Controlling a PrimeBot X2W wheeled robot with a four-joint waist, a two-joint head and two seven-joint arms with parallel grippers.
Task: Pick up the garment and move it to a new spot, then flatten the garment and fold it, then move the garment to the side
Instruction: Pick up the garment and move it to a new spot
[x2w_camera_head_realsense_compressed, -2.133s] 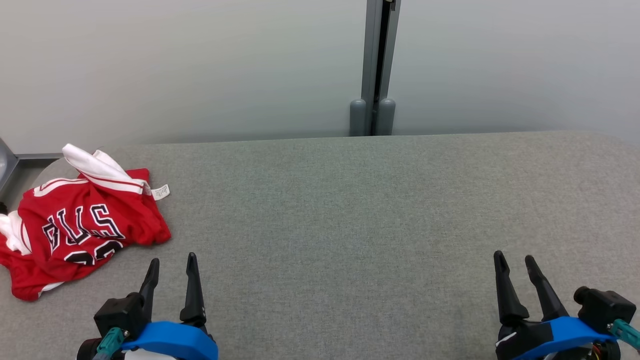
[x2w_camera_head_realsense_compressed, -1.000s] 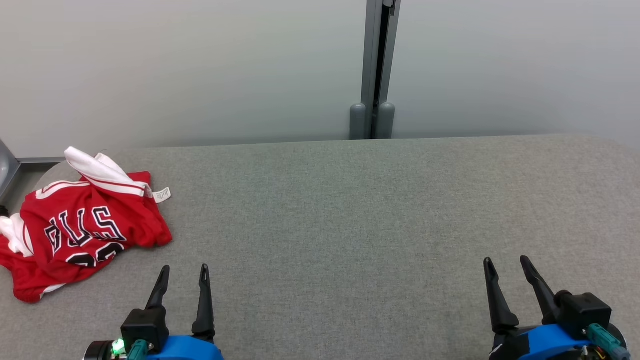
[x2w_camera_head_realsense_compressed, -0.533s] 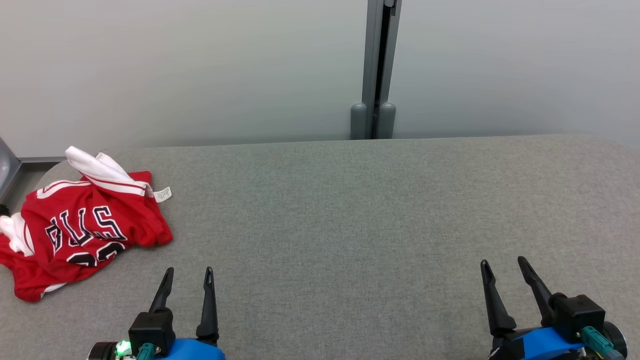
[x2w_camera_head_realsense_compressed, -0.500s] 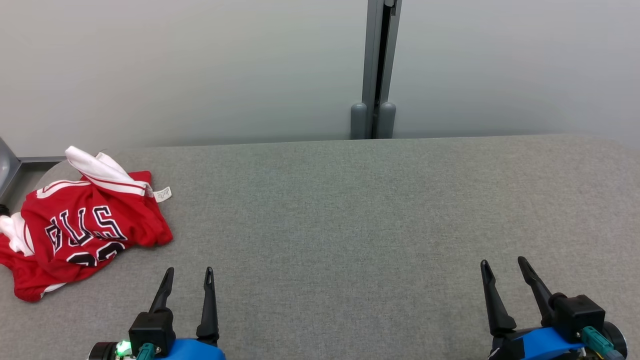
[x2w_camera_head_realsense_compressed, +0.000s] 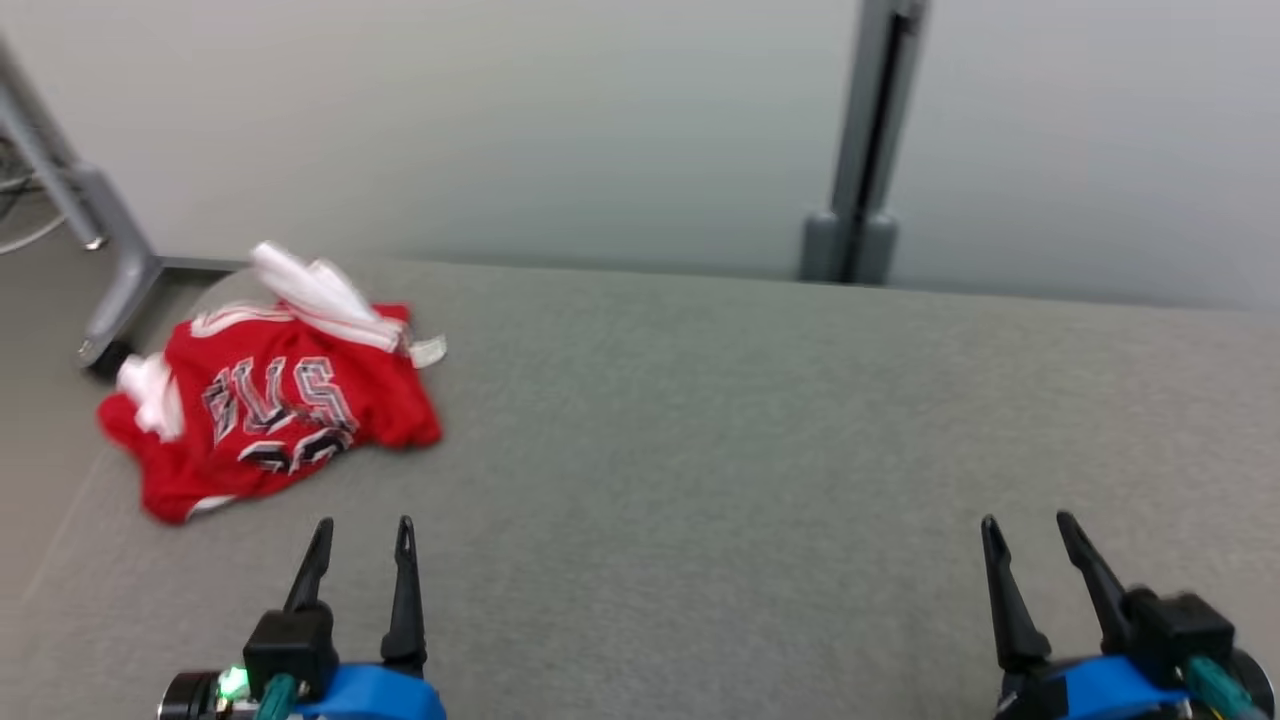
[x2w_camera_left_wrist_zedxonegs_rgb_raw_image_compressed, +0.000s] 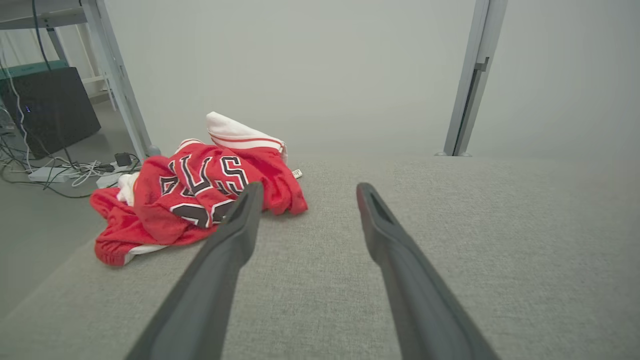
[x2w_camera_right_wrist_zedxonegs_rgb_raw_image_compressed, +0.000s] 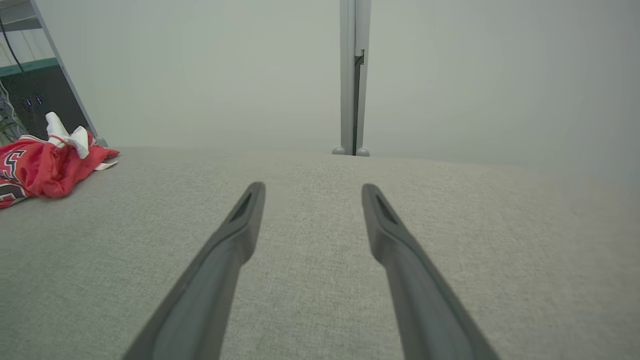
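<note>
The garment (x2w_camera_head_realsense_compressed: 270, 400) is a crumpled red jersey with black-and-white lettering and white trim, lying near the far left corner of the grey padded surface (x2w_camera_head_realsense_compressed: 720, 430). My left gripper (x2w_camera_head_realsense_compressed: 362, 525) hovers open at the lower left, short of the jersey and a little to its right. From the left wrist the garment (x2w_camera_left_wrist_zedxonegs_rgb_raw_image_compressed: 200, 190) lies ahead and left of the open fingers (x2w_camera_left_wrist_zedxonegs_rgb_raw_image_compressed: 235, 235). At the lower right my right gripper (x2w_camera_head_realsense_compressed: 1028, 522) is open and holds nothing, far from the garment (x2w_camera_right_wrist_zedxonegs_rgb_raw_image_compressed: 45, 167), which sits at the far left of its wrist view.
A grey post (x2w_camera_head_realsense_compressed: 865, 150) stands against the pale wall behind the surface. A slanted metal frame leg (x2w_camera_head_realsense_compressed: 100, 240) stands on the floor past the left edge, with cables and a dark box (x2w_camera_left_wrist_zedxonegs_rgb_raw_image_compressed: 45, 110) beyond it.
The head camera has turned left, so the whole picture shifted right and blurred. The jersey lies as before. Both grippers stay open in nearly the same low pose.
</note>
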